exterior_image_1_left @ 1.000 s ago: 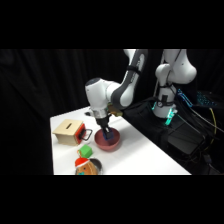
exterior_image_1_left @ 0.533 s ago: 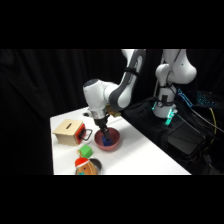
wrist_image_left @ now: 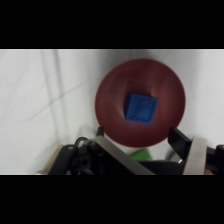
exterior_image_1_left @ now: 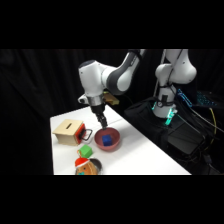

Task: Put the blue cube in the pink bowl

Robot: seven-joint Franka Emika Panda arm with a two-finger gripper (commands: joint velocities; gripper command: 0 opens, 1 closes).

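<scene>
Pincer point(wrist_image_left: 150, 152) spread wide and holding nothing when I checked, hanging above the pink bowl point(wrist_image_left: 112, 120).

From the side camera, going left to right, I saw the tan wooden box point(exterior_image_1_left: 67, 131) at the table's point(exterior_image_1_left: 145, 155) 9 o'clock side, a green cube point(exterior_image_1_left: 86, 151) just before it toward 6 o'clock, then the bowl, with the blue cube point(exterior_image_1_left: 106, 139) lying loose inside on its floor; my wrist camera showed that cube near the bowl's middle, clear of both fingers point(wrist_image_left: 196, 152).
</scene>
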